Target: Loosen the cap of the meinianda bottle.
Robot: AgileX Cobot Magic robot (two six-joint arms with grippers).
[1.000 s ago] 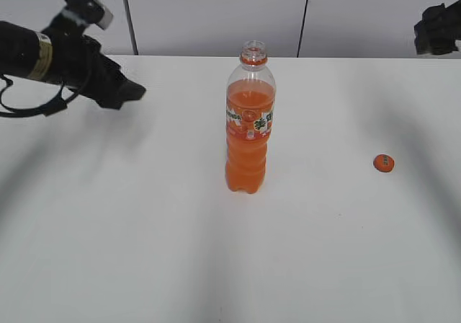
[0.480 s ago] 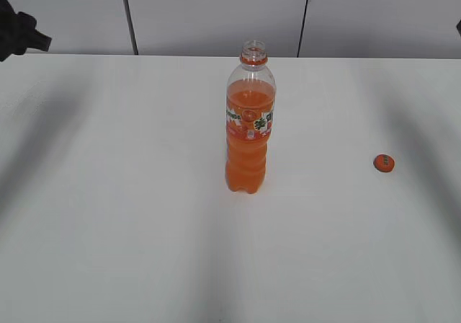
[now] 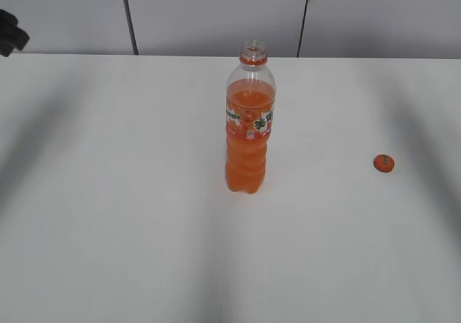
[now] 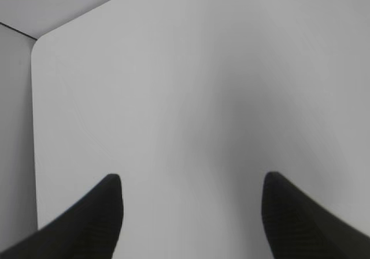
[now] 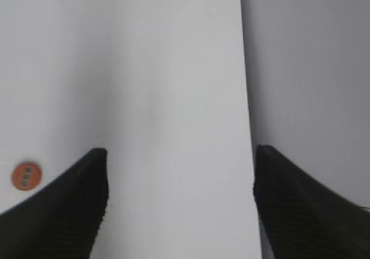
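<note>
The cap (image 3: 384, 163) is detached from the meinianda bottle (image 3: 249, 121) and lies flat on the white surface (image 3: 108, 193), well apart from the bottle toward the right side of the exterior view. The bottle stands upright near the middle of the surface with its neck open; it is filled with orange liquid up to the shoulder, and the part above is clear. An orange, green and white label band is wrapped around the body.

In the right wrist view, the cap (image 5: 26, 176) is seen just beside the left-hand finger, outside the gap. The right fingers (image 5: 295, 213) are spread wide and hold nothing. The left fingers (image 4: 87, 224) are likewise spread wide over bare surface, nothing between them.

The cap is small, round and orange, with a small mark on top.
</note>
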